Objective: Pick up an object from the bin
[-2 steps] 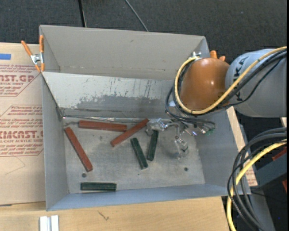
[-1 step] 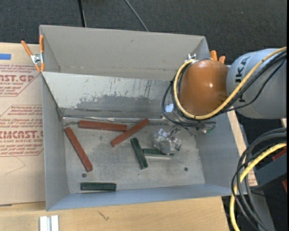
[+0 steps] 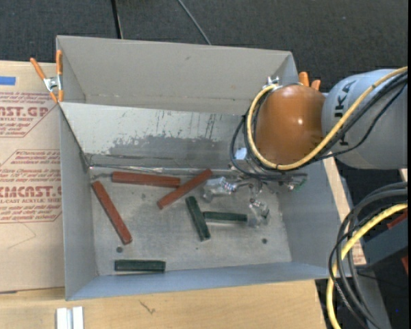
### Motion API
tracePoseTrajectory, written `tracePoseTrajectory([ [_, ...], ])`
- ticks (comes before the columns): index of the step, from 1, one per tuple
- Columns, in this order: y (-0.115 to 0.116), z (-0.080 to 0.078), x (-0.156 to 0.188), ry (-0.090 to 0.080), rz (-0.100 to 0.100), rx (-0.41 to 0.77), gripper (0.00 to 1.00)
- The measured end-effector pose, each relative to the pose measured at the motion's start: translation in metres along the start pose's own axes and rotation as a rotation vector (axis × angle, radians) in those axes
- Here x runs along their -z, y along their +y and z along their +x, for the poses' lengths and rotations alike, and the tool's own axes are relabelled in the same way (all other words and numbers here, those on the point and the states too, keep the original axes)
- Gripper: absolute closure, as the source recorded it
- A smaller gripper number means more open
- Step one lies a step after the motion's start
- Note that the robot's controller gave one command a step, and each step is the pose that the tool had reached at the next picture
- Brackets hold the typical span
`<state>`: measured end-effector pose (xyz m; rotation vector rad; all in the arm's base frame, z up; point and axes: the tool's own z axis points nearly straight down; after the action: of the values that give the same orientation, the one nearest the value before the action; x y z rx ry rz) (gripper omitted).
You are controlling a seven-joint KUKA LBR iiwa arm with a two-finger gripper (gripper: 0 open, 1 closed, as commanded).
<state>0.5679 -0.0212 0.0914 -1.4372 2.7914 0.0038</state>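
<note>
Bin (image 3: pixel 171 81): grey metal, and we count six loose bars on its floor.
Arm (image 3: pixel 370 125): comes in from the right, orange cover (image 3: pixel 288 125) over the wrist.
Gripper (image 3: pixel 241 196): low over the floor, right of centre. We cannot tell whether it is wide or narrow, and we see nothing held.
Nearest thing: level green bar (image 3: pixel 225 217), dark, flat on the floor just beside the gripper on the front side.
Slanted green bar (image 3: pixel 197 218): meets the level one's left end.
Slanted red-brown bar (image 3: pixel 184 188): its upper end is near the gripper.
Back red-brown bar (image 3: pixel 145 179): lies along the rear wall's foot.
Left red-brown bar (image 3: pixel 111 212): diagonal, well apart.
Front green bar (image 3: pixel 140 266): by the front wall, on the left.
</note>
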Motion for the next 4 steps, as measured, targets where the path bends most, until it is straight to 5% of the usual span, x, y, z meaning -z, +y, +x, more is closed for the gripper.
tracePoseTrajectory([
  [1,0.0,0.0,0.0,0.0,0.0,0.0,0.0],
  [2,0.013,0.003,-0.015,-0.001,0.003,-0.106,1.0],
  [4,0.017,-0.005,-0.016,0.002,0.006,-0.038,1.0],
])
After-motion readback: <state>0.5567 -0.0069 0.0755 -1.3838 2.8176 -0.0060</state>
